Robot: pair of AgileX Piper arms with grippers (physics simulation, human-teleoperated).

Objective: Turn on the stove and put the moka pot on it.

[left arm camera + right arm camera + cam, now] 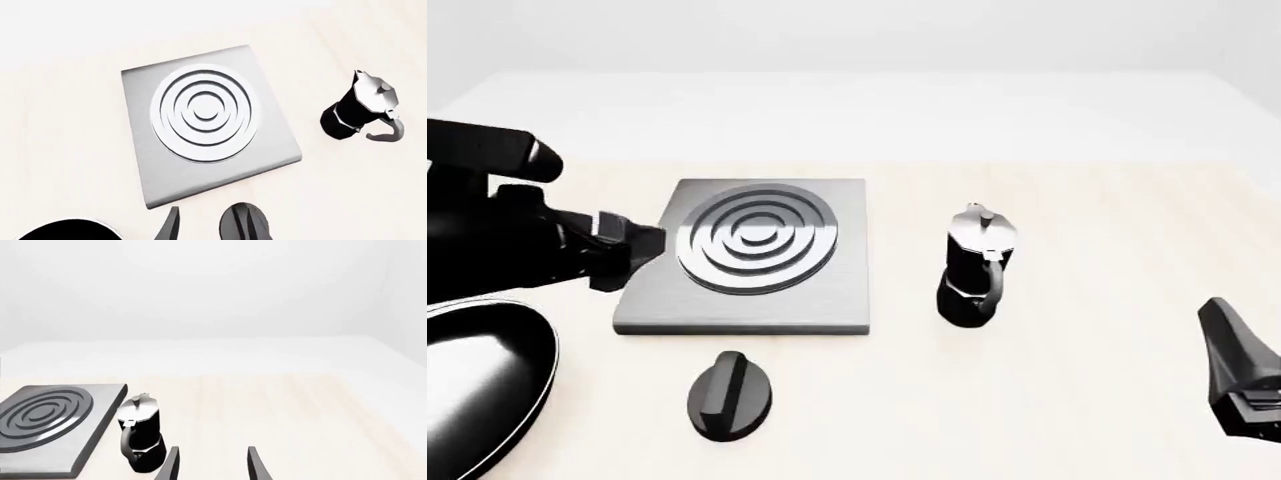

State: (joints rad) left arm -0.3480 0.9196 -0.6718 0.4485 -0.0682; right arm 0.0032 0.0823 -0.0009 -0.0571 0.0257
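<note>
Only front & left wrist views show knob (730, 395) & pan (481, 385); no readable text; right gripper (210, 462) spread, left gripper (210, 225) state unclear.

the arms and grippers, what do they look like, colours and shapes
Both arms are glossy black. The left arm is bulky, built of rounded cylindrical segments. The right gripper has two slim, tapering black fingers with paler grey inner faces; the left gripper looks similar. No cables or markings show.

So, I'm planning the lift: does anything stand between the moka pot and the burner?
Nothing visible does. The moka pot stands upright on bare table just right of the stove plate, and the burner is bare.
</note>
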